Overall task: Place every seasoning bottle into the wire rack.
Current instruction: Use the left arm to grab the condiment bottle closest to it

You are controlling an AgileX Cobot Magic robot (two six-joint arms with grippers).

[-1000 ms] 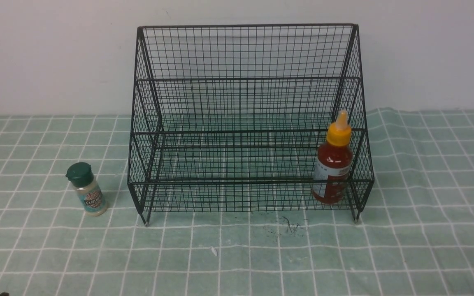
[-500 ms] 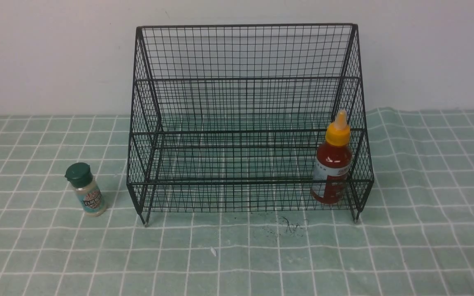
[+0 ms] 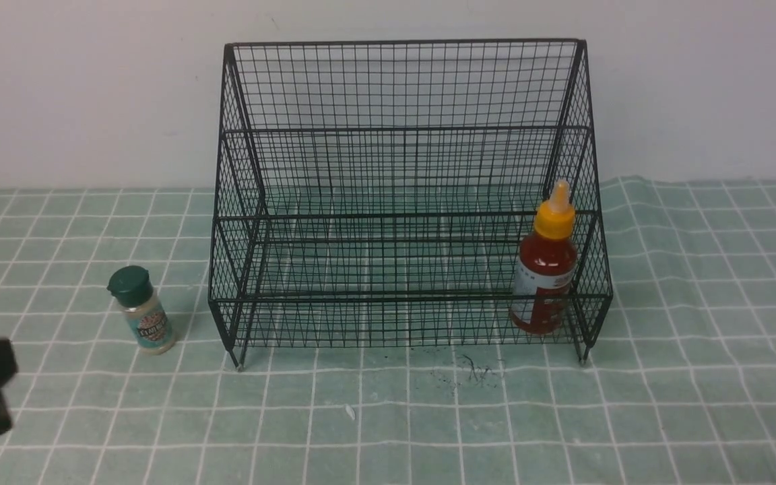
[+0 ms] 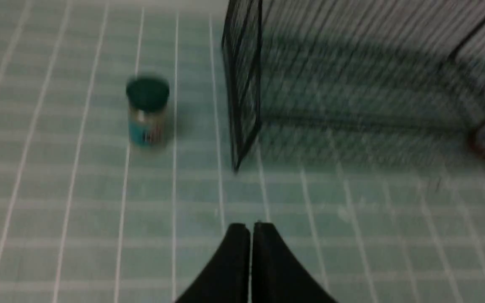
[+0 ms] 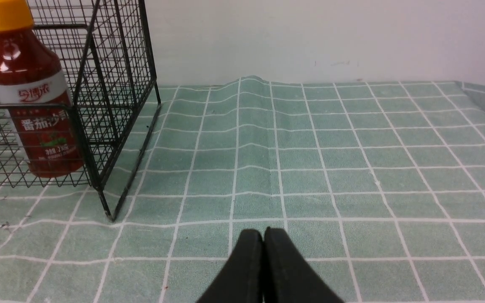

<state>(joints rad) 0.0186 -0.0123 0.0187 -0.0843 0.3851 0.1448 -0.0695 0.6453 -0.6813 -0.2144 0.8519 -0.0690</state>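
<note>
Over cloth [image 5: 352, 147], left claw [image 4: 250, 230] and right claw [image 5: 263, 235] fully together; empty

Green checked tablecloth [image 3: 698, 337]: wire rack [image 3: 401, 215], shaker [image 3: 142, 311].

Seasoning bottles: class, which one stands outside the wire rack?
The green-capped shaker, on the cloth left of the wire rack; the red sauce bottle stands inside it.

ahead of me: plain white wall [image 3: 91, 101] | under me: pale green cloth [image 3: 698, 350] with white grid lines | my right: ridge [image 3: 624, 183] in cloth by the wall | middle: dark scuffs [image 3: 472, 370] on cloth | light: soft, even
</note>
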